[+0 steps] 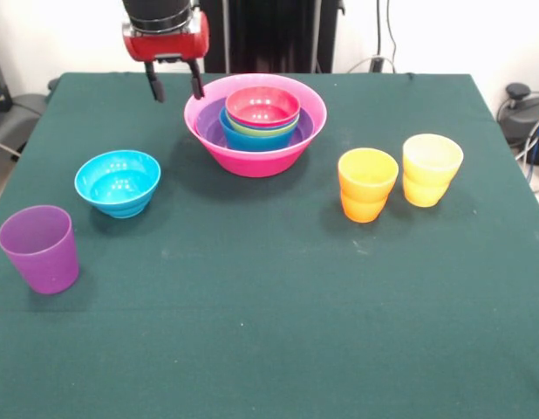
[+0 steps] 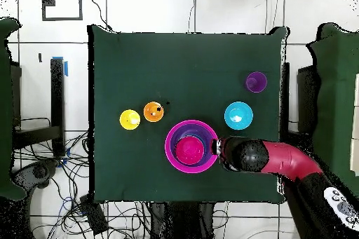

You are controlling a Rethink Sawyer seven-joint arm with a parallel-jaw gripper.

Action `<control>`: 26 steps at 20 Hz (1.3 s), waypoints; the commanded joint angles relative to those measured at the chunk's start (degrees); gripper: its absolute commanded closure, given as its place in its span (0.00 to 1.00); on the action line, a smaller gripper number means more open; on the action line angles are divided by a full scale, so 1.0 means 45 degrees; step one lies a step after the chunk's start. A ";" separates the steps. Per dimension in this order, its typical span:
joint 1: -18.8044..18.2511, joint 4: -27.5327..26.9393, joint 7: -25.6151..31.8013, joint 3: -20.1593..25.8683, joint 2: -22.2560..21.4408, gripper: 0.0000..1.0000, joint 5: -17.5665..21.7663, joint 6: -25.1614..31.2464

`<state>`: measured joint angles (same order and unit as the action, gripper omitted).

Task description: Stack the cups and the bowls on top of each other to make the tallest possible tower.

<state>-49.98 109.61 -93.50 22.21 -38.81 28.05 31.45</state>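
The gripper (image 1: 173, 88) hangs just beside the rim of the big pink bowl (image 1: 255, 155), its two dark fingers (image 1: 153, 85) spread apart with nothing between them. That pink bowl holds a nest of smaller bowls, purple, blue and green rims showing, with a small red-pink bowl (image 1: 262, 106) on top. This pile sits toward the robot's side of the surface (image 1: 269, 305).

The cyan bowl (image 1: 118, 182) stands alone, near the pile but apart from it. The purple cup (image 1: 40, 248) stands further off again, by the surface's edge. The orange cup (image 1: 367, 184) and yellow cup (image 1: 432, 168) stand just beside each other on the pile's other side.

The risks, as I judge them:
- The fingers are so near the pink rim that a careless descent or sideways move could knock the bowl and shift the whole nest.
- The cyan bowl looks wider than the red-pink one, so set upright on top it may perch and rock rather than seat.
- The cups are light and smooth, and could tip or slip out of a pinch on the wall.
- The purple cup could be pushed off the edge.

The surface is covered in dark green cloth, otherwise bare. Around it the overhead view shows a pale tiled floor with tangles of cable (image 2: 52, 169) and dark equipment at the sides.
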 commanded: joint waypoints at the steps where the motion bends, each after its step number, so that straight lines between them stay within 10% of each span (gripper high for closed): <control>1: 0.0418 -0.1286 -0.0211 -0.0463 0.0604 0.00 0.0795 0.0122; 7: -0.0334 -0.1312 0.0937 0.0042 0.0209 0.00 0.0344 0.1005; 13: -0.0964 -0.0209 0.1794 0.0943 -0.2512 0.00 -0.1319 0.3805; 26: -0.0917 -0.1004 0.1177 0.0853 -0.0574 0.00 0.0002 0.2140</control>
<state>-56.00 107.82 -93.50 22.71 -47.78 23.72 44.18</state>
